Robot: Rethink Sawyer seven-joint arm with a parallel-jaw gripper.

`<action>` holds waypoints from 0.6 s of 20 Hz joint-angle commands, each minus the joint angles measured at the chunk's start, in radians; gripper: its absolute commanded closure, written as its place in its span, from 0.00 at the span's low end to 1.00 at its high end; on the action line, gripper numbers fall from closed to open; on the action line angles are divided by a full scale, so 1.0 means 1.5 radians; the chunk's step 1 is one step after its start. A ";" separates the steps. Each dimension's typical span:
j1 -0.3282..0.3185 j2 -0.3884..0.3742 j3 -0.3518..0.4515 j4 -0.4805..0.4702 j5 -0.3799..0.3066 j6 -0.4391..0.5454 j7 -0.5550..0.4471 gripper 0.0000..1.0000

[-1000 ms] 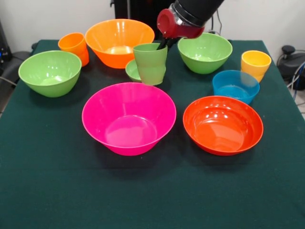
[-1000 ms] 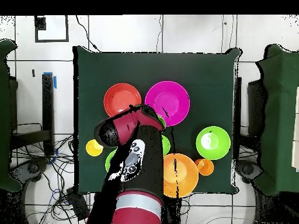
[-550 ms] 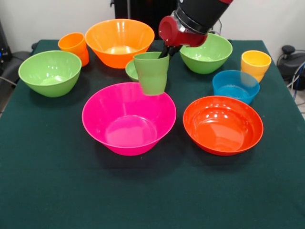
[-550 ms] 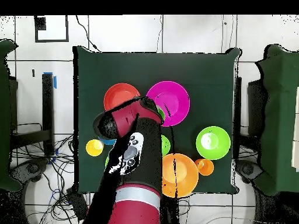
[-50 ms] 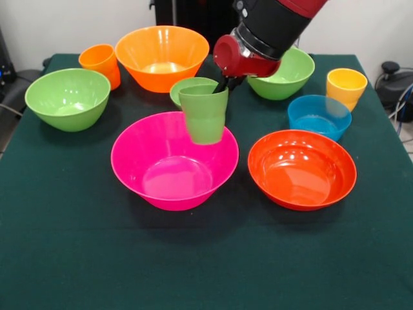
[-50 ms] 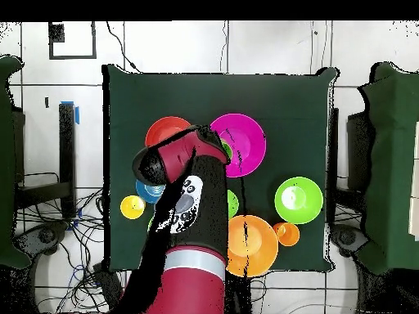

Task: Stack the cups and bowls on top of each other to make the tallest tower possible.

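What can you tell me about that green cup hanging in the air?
The green cup is a small, glossy plastic tumbler, narrower at the bottom. It hangs upright, slightly tilted, above the far rim of the pink bowl, touching no bowl. The robot's tool grips its rim at the back. It looks empty.

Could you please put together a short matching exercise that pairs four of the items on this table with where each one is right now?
Items:
1. green cup
2. pink bowl
3. yellow-orange cup
4. orange cup

Places:
A. standing on the cloth beside the big orange bowl
B. held in the air by the gripper
C. on the cloth just below the held cup
D. standing on the cloth behind the blue bowl

Pairs: 1-B, 2-C, 3-D, 4-A
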 commanded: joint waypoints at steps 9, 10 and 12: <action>-0.026 0.043 0.084 -0.071 -0.007 0.049 -0.061 1.00; -0.025 0.046 0.082 -0.074 -0.008 0.051 -0.060 1.00; -0.024 0.051 0.079 -0.081 -0.008 0.060 -0.059 1.00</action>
